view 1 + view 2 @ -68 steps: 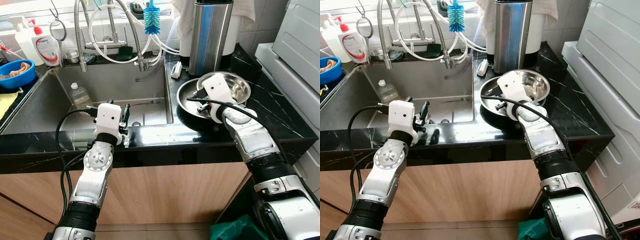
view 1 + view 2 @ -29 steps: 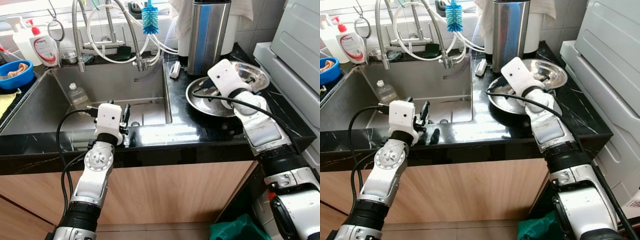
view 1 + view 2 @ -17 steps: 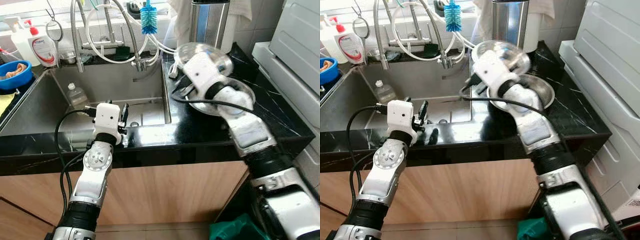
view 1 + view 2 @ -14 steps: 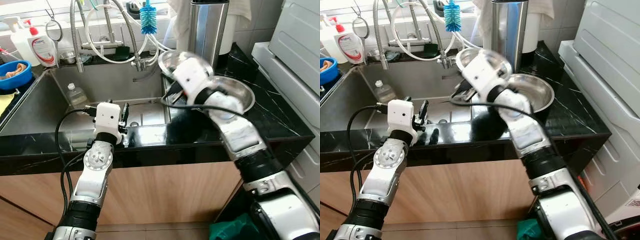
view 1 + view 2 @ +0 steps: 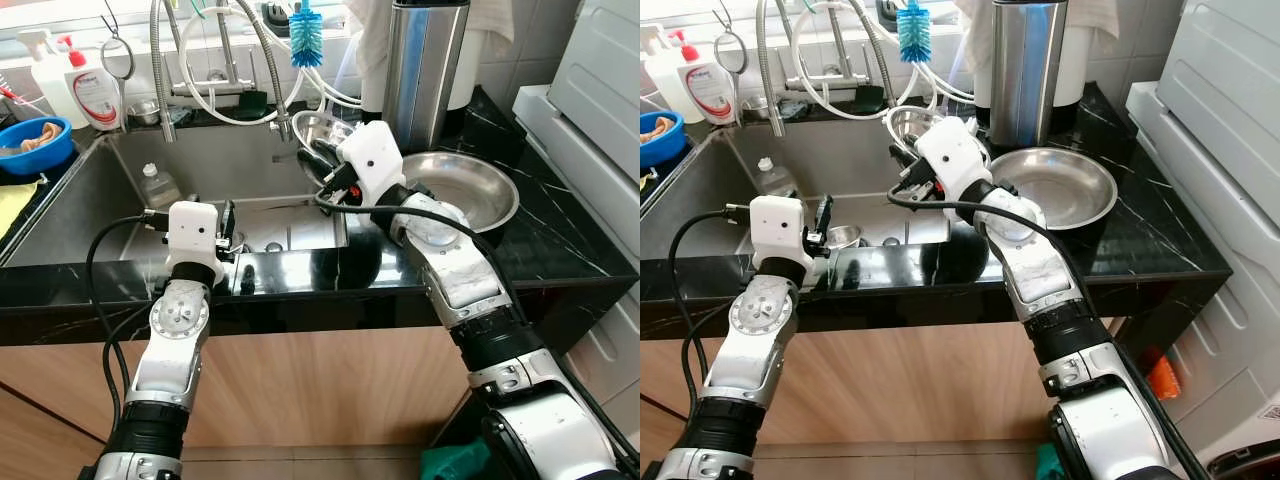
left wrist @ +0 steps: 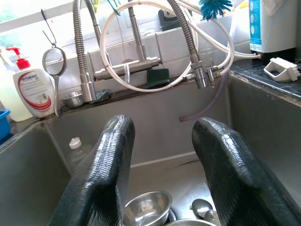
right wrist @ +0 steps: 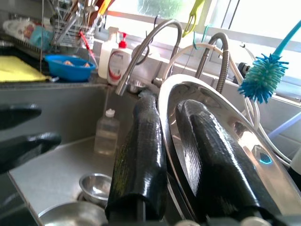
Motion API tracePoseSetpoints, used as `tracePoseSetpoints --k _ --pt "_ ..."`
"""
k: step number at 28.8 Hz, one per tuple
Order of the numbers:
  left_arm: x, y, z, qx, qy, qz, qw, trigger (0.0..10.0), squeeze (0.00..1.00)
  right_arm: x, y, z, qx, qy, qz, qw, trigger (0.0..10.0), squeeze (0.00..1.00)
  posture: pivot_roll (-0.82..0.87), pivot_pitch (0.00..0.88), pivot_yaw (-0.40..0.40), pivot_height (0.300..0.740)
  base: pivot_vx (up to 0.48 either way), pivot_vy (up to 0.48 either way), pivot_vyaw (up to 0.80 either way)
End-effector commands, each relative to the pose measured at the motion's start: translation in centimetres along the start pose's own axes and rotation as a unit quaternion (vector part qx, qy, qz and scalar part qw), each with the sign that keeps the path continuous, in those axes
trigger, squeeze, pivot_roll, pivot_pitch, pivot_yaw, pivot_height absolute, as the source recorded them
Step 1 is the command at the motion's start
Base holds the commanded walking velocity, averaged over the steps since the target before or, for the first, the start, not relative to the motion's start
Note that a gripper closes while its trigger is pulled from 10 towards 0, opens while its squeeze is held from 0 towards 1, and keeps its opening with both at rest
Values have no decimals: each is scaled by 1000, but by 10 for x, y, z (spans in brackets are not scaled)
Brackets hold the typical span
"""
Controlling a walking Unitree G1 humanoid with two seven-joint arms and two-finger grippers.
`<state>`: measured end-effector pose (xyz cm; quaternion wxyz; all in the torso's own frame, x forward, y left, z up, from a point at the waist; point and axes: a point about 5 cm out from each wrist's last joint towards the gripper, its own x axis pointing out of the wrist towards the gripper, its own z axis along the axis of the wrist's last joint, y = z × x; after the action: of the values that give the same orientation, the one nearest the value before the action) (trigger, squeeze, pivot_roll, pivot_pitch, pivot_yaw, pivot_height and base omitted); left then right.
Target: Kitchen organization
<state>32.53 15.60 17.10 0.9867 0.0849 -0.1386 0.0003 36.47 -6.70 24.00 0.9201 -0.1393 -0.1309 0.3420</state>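
My right gripper is shut on the rim of a small steel bowl, one finger outside and one inside. The bowl hangs tilted over the right end of the sink, just below the tap hoses. A larger steel bowl rests on the black counter to the right. Low at the sink's front edge my left gripper is open and points into the basin. Below it on the sink floor lies another small steel bowl.
A plastic bottle lies in the sink at the back left. Taps and hoses with a blue brush hang over the basin. A tall steel canister stands behind the counter bowl. A blue bowl sits far left.
My right arm has lifted the small steel bowl off the counter and swung it left over the sink. The left arm has shifted slightly left.
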Motion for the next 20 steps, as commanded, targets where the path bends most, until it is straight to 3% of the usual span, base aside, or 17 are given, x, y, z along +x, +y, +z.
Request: tracePoseSetpoints --k 1,10,14,20 --pt "1 6 2 1 -4 10 1000 10000 0 3 4 10 1 -25 2 1000 10000 0 -161 0 73 740 0 480 0" --pt "0 4 1 9 1 6 1000 10000 0 1 1 2 -2 -16 -13 1000 10000 0 -159 0 70 740 0 475 0" --pt "0 -1 -3 22 8 -15 1000 10000 0 1 -1 0 -3 -12 -20 1000 10000 0 -155 0 70 740 0 0 0" --pt "-3 -10 -4 8 11 -40 999 10000 0 1 -6 -1 17 -8 -47 999 10000 0 -154 0 70 740 0 0 0"
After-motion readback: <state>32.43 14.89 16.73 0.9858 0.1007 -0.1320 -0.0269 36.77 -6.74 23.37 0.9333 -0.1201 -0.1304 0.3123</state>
